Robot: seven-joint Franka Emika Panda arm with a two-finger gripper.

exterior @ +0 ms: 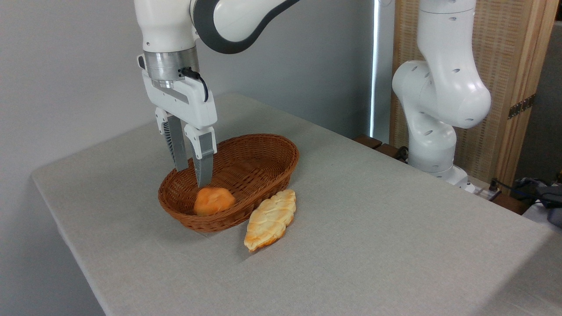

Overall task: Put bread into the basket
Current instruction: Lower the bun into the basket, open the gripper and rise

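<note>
Your white two-finger claw (193,177) hangs spread, empty, just above the small round orange bun (214,200), which sits inside the oval reddish-brown wicker basket (263,151) (near end); pale braided loaf (270,218) lies beside it.

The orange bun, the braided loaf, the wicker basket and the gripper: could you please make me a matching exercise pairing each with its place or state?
Things:
1. orange bun
2. braided loaf
3. wicker basket
4. gripper

Places or states:
A. on the cloth, against the basket's outer wall
B. jaws wide apart, just above the bun
C. inside the basket, at its near end
D. on the table, holding one item

Pairs: 1-C, 2-A, 3-D, 4-B
</note>
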